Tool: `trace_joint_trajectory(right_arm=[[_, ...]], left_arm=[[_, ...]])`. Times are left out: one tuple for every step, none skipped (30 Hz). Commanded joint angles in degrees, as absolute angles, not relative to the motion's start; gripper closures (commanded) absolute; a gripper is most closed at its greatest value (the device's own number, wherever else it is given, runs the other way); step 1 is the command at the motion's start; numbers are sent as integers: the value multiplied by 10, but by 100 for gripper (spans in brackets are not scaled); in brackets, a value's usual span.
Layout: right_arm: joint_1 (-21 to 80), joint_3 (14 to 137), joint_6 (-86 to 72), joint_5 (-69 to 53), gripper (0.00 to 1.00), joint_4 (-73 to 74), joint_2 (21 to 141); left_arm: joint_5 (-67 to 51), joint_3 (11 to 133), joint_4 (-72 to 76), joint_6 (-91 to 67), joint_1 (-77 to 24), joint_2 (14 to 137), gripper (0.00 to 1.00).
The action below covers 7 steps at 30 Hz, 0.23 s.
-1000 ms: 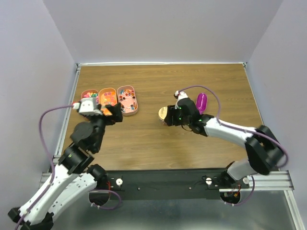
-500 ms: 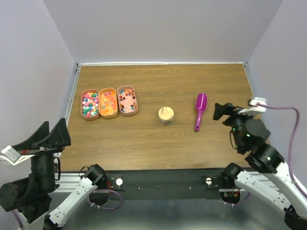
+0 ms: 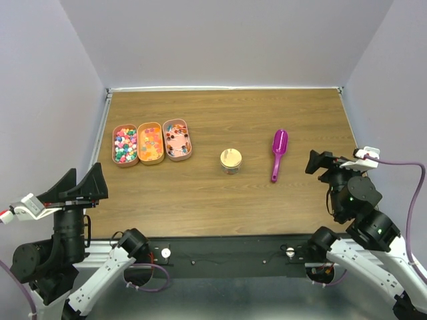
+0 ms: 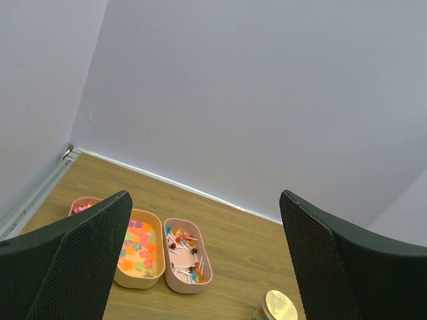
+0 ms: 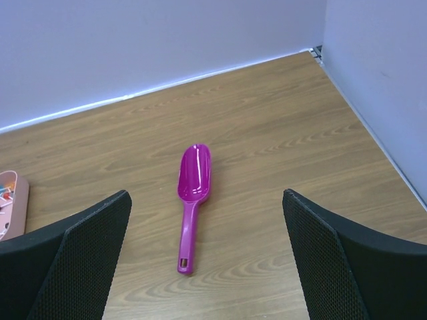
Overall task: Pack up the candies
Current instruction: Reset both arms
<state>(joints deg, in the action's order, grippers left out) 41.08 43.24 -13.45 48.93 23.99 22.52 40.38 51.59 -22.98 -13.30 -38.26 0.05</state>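
Observation:
The candies [image 3: 125, 145] fill three oblong peach trays at the table's left: bead-like multicoloured sweets, orange and pink stars [image 4: 137, 244], and small lollipops [image 4: 185, 259]. A small jar with a gold lid [image 3: 231, 160] stands mid-table, with coloured sweets showing through its side [image 4: 261, 313]. A magenta scoop [image 3: 279, 153] lies flat to its right, bowl facing away. My left gripper [image 3: 75, 187] hangs open over the near left edge, well short of the trays. Over the near right edge my right gripper [image 3: 323, 162] is open and faces the scoop [image 5: 193, 179]. Neither holds anything.
The trays [image 3: 164, 159] sit side by side close to the left wall rail. Purple walls close in the table on the left, back and right. Bare wood [image 3: 200, 193] lies between the arms and the objects.
Both arms have drawn back from the trays and the jar to the near edge. The right gripper came off the jar, which stays standing. The scoop has not moved.

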Motion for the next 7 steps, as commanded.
trace_joint_trajectory(right_arm=[[410, 424, -139, 509, 0, 254, 225], [410, 424, -138, 509, 0, 253, 225], [410, 424, -137, 508, 0, 253, 227], [410, 424, -138, 509, 0, 253, 227], [410, 423, -136, 508, 0, 252, 227], [410, 423, -134, 506, 0, 251, 229], [410, 422, -133, 501, 0, 250, 230]], left_arm=[[423, 510, -229, -128, -383, -66, 1], [423, 509, -228, -128, -383, -67, 1], [423, 506, -227, -128, -383, -67, 1], [423, 505, -222, -128, -383, -67, 1], [423, 502, -220, -127, -384, -67, 1], [423, 498, -217, -127, -383, -67, 1], [424, 497, -211, -128, -384, -66, 1]])
